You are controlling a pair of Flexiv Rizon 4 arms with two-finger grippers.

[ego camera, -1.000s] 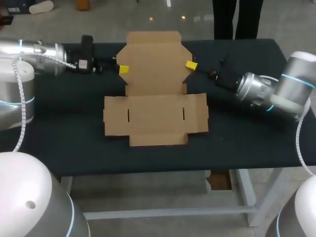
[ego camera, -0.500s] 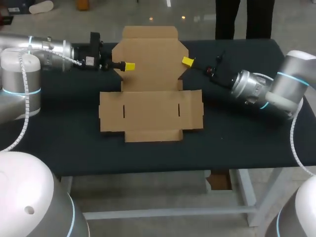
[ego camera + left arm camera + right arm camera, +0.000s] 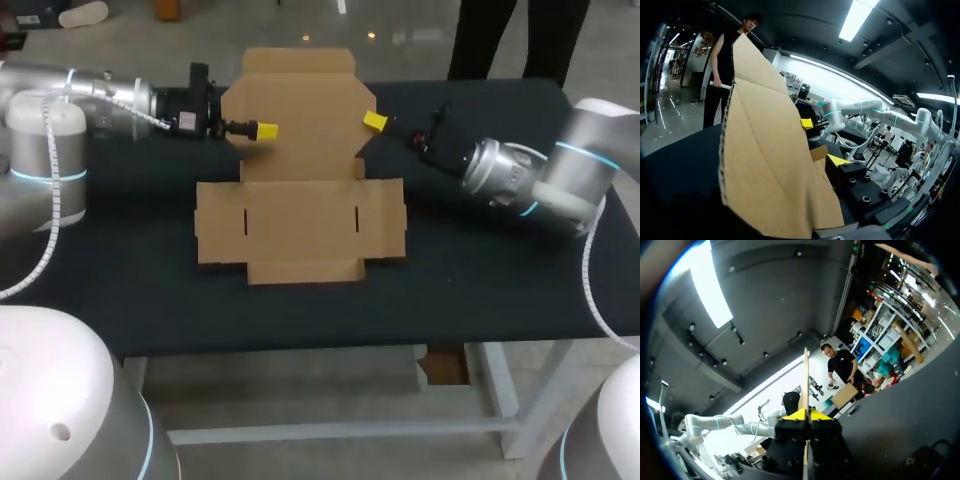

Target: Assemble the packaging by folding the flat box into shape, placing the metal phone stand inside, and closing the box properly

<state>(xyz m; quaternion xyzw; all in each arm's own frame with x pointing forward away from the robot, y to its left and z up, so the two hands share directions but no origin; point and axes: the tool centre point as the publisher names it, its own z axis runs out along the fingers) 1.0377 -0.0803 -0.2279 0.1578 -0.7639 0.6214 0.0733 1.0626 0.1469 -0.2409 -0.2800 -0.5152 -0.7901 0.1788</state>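
The table [image 3: 120, 260] carries the box [image 3: 300, 225] near its far middle. The front half lies flat, while the lid [image 3: 298, 110] at the back stands tilted up off the table, as the left wrist view shows. No stand is in view.

The right gripper [image 3: 375, 122] is clamped narrow on the lid's right edge. In its own wrist view the card runs straight between the yellow tips. The left gripper [image 3: 262, 130] sits at the lid's left edge, but it is still closing and has not yet gripped the card.

The step in hand looks like raising the lid about its crease [image 3: 300, 182]. To do it well, both grippers should rise together along an arc centred on that crease, at matching height, so the lid does not twist or tear at the notches [image 3: 362, 160]. The flat half is unheld and may slide. A slow lift with no pull along the table should limit that. The left grip wants completing before more lift.
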